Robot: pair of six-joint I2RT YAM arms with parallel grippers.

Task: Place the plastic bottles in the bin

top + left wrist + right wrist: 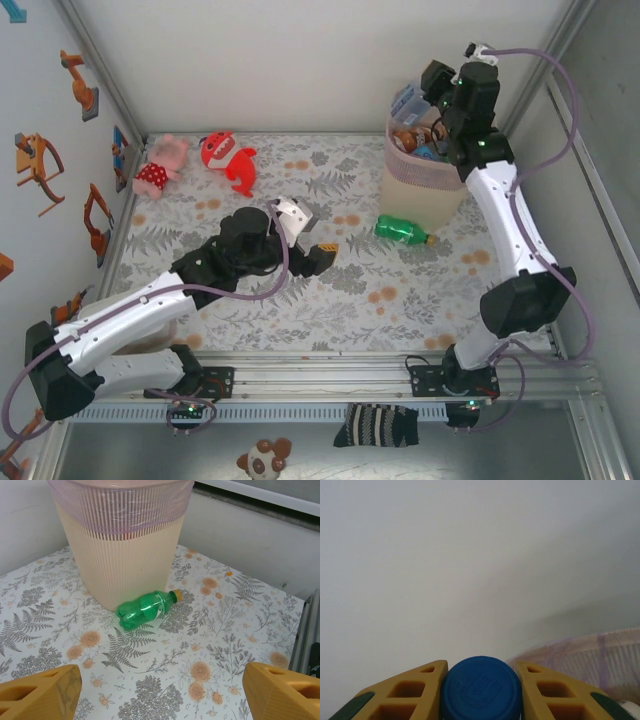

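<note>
Left tool [312, 243]: released. In the left wrist view its two yellow fingers [40, 695] stand wide apart with nothing between them, well above the tabletop [380, 290].

Right tool [440, 132]: clenched on a blue-capped bottle [481, 689]. The round blue cap is squeezed between the two yellow fingers [415, 690]. The bottle's body is hidden below the edge of the right wrist view.

Bin [420, 195]: stands upright on the tabletop, directly beneath the right tool and well ahead of the left tool. It has a pink perforated band at the top and a cream ribbed wall [125, 555] below. Part of its pink rim [600, 655] shows just to the right of the right tool's fingers.

Bin contents: bottles heaped up to the rim and above it. Orange and brown labels crowd just beside the right tool. How many there are cannot be told.

Green bottle [403, 231]: outside the bin, lying on its side on the tabletop straight ahead of the left tool [162, 680]. Its orange cap [175, 595] points away and to the right. Its base end [130, 617] lies close against the bin's foot, but whether the two touch cannot be told.

Plush toys: a pink one [160, 165] and a red one [228, 160] lie beyond and to the left of the left tool, well apart from the bin.

Tabletop: covered in a fern and flower print.
</note>
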